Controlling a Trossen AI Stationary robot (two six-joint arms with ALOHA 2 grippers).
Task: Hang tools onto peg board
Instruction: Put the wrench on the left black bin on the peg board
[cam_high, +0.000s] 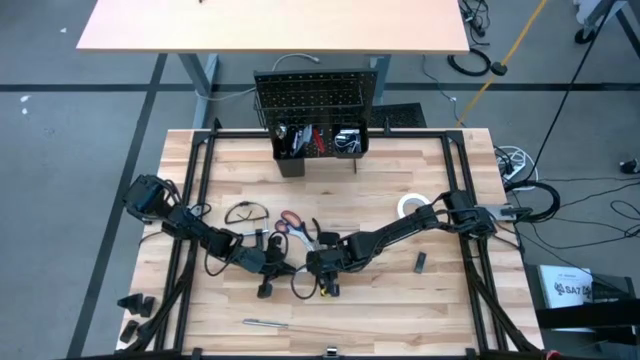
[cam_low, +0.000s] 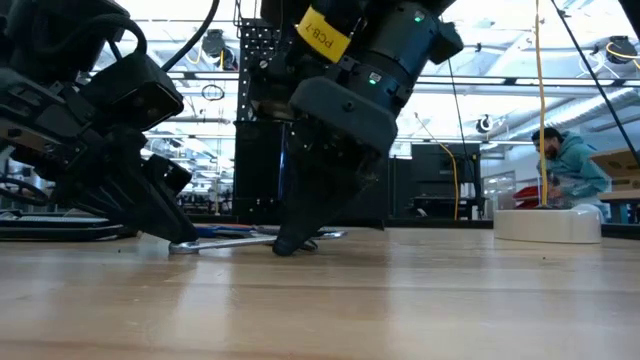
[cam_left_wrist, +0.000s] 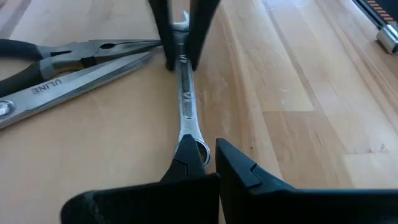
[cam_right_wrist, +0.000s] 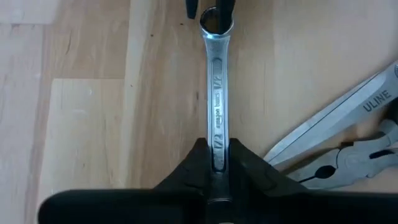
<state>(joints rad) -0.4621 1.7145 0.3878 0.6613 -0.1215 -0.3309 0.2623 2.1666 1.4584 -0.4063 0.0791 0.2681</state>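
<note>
A silver combination wrench (cam_right_wrist: 217, 99) lies flat on the tabletop near the middle, between my two grippers. My right gripper (cam_right_wrist: 217, 163) is shut on its shaft. My left gripper (cam_left_wrist: 210, 163) is shut at the ring end (cam_left_wrist: 200, 149). Red-handled scissors (cam_high: 290, 222) and pliers (cam_left_wrist: 74, 51) lie flat just beyond the wrench. Safety glasses (cam_high: 245, 212) and a white tape roll (cam_high: 412, 206) rest on the table. The peg board (cam_high: 315, 95) stands upright at the far edge. My left gripper comes slanting down from the table's left. One fingertip (cam_left_wrist: 186, 158) rests on the rim of the wrench's ring end (cam_right_wrist: 216, 22); the other (cam_left_wrist: 239, 168) stands beside it. The wrench stays flat on the table. My right gripper pinches the wrench's shaft (cam_right_wrist: 217, 140) between its two fingers, close to the open-jaw end (cam_left_wrist: 180, 25). The fingers (cam_left_wrist: 202, 34) come steeply from above and lie across the shaft. The wrench lies on the table, as the low view (cam_low: 225, 243) shows.
Black bins (cam_high: 320, 140) with tools stand at the peg board's foot. A small dark piece (cam_high: 420, 262) lies at the right, a thin metal rod (cam_high: 265, 323) near the front edge. A person (cam_low: 570, 165) shows in the room beyond.
</note>
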